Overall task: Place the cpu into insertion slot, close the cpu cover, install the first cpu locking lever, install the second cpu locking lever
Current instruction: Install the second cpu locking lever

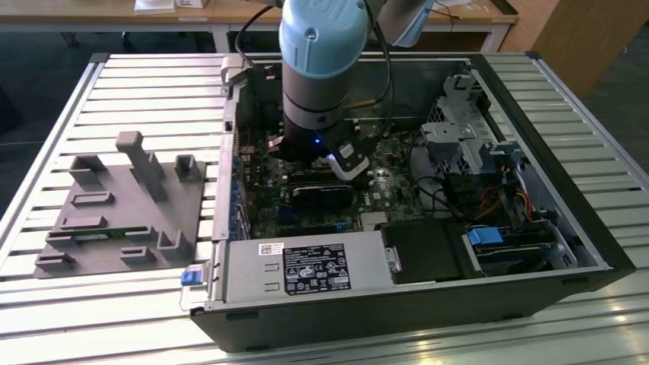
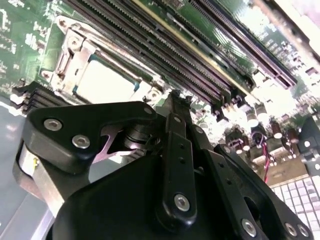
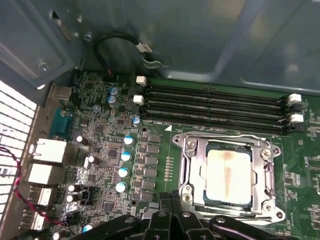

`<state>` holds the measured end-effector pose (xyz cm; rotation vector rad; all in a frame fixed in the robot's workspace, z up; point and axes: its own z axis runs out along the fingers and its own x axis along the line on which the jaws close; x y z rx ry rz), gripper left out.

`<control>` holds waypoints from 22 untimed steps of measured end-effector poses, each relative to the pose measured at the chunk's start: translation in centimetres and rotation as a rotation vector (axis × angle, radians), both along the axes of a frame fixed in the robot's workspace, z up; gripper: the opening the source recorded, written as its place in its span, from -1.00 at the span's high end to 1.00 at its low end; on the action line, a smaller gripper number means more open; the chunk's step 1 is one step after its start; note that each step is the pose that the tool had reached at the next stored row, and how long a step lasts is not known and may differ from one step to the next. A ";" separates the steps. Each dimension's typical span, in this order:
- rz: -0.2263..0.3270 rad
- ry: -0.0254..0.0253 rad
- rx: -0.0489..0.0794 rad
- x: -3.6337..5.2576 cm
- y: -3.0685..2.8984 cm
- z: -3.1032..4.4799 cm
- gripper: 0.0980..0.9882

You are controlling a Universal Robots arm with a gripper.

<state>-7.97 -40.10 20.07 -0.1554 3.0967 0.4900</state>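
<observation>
Gripper (image 3: 170, 212) fingers pressed together, holding nothing, hovering just beside cpu cover (image 3: 262, 165) edge; cpu (image 3: 228, 175) sitting in insertion slot (cover lying closed over it), ahead of fingertips.

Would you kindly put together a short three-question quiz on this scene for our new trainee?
1. True or false: in the first wrist view, the cpu already lies in the insertion slot with the cpu cover lying down around it.
2. Multiple choice: in the first wrist view, which parts run alongside the socket? A) the long black memory slots B) the grey power supply box C) a blue drive caddy.
3. Fill in: in the exterior view, the arm reaches down into the open ______ case.

Key: 1 true; 2 A; 3 computer.
</observation>
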 end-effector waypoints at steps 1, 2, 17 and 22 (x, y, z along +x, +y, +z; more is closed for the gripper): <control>0.000 0.0000 0.000 0.00 0.00 0.15 0.96; 0.000 0.0000 0.000 0.00 0.00 0.23 0.96; 0.000 0.0000 0.000 0.00 0.00 1.34 0.96; -0.001 0.0000 0.000 0.00 0.00 1.58 0.96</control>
